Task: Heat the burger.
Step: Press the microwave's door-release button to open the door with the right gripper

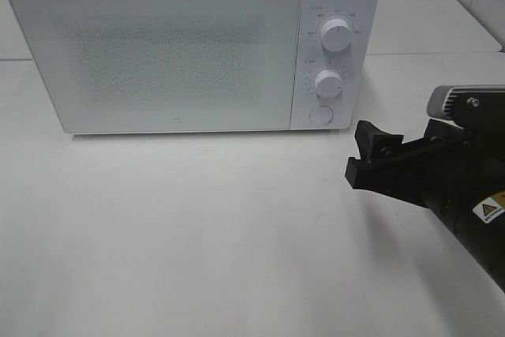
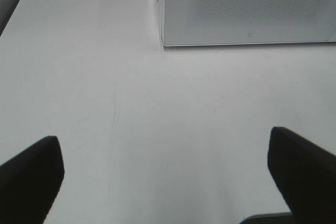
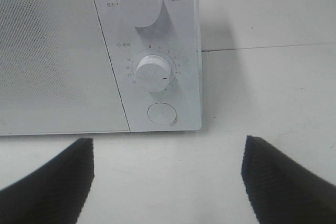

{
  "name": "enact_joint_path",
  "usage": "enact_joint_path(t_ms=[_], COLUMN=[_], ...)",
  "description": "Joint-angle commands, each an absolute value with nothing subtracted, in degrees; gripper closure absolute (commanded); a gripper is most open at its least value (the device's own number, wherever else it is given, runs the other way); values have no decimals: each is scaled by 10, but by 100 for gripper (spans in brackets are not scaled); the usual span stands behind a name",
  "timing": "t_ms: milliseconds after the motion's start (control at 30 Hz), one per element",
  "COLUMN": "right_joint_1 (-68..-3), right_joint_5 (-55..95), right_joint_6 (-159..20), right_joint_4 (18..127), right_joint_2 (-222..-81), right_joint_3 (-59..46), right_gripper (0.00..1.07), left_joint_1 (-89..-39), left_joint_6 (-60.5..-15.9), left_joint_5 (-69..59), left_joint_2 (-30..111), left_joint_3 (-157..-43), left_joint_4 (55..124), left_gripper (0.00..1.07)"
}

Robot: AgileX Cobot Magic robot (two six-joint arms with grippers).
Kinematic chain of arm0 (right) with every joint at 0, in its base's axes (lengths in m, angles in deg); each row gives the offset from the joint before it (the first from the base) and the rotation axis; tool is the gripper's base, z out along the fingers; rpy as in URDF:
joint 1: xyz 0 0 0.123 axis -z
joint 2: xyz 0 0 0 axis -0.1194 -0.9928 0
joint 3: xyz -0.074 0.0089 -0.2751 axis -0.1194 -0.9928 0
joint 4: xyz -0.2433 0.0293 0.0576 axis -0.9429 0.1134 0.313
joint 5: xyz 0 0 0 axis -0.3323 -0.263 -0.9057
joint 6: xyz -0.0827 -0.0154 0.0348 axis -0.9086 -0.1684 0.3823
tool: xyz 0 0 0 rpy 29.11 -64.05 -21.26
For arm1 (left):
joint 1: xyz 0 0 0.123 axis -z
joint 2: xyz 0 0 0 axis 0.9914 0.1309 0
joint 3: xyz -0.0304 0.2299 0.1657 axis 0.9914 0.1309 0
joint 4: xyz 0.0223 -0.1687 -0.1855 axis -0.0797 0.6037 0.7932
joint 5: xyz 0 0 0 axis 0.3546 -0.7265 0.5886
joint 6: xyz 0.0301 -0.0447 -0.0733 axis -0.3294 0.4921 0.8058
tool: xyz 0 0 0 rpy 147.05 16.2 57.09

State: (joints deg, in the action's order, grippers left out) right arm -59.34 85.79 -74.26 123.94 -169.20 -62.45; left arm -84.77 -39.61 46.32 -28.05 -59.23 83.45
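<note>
White microwave [image 1: 166,53] stands on the table [image 1: 197,266] with its door [image 1: 158,5] shut. The burger shows in no view; maybe it is behind the door, but this cannot be told. The right gripper [image 1: 361,155] hovers near the lower knob [image 1: 327,83], fingers apart and empty; the left gripper [image 2: 163,140] is also spread and holds nothing. The likely risk: fingers close off-centre on the smooth knob and slip, or bump the button [image 1: 320,114] below, so the door pops open.
</note>
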Motion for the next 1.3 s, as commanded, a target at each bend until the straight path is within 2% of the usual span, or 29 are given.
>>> enact_joint_path(t_ms=[33, 233, 500, 700, 767, 800, 867, 900, 967, 1000, 1067, 1100, 1167, 1300], right_joint_1=[-594, -594, -594, -594, -594, -594, -594, -594, -594, -594, -594, -594, -594, -593], right_joint_5=[877, 877, 876, 872, 859, 859, 845, 845, 825, 825, 811, 811, 809, 807], right_joint_6=[-648, -558, -286, -183, -89, -89, -14, -14, 42, 42, 62, 62, 65, 65], right_joint_4=[1238, 1238, 1238, 1238, 1238, 1238, 1238, 1238, 1238, 1238, 1238, 1238, 1244, 1251], right_joint_2=[-1691, -1691, -1691, -1691, -1691, -1691, -1691, -1691, -1691, -1691, -1691, -1691, -1691, -1695], right_joint_3=[-624, -624, -624, -624, -624, -624, -624, -624, -624, -624, -624, -624, -623, -620], right_gripper=[33, 37, 46, 52, 61, 61, 76, 76, 90, 90, 100, 100, 107, 107], left_joint_1=[-849, -849, -849, -849, -849, -849, -849, -849, -849, -849, -849, -849, -849, -849], left_joint_6=[-392, -392, -392, -392, -392, -392, -392, -392, -392, -392, -392, -392, -392, -392], left_joint_5=[456, 456, 456, 456, 456, 456, 456, 456, 456, 456, 456, 456, 456, 456], left_joint_2=[-284, -284, -284, -284, -284, -284, -284, -284, -284, -284, -284, -284, -284, -284], left_joint_3=[-592, -592, -592, -592, -592, -592, -592, -592, -592, -592, -592, -592, -592, -592], left_joint_4=[835, 835, 835, 835, 835, 835, 835, 835, 835, 835, 835, 835, 835, 835], left_gripper=[9, 9, 9, 9, 9, 9, 9, 9, 9, 9, 9, 9, 9, 9])
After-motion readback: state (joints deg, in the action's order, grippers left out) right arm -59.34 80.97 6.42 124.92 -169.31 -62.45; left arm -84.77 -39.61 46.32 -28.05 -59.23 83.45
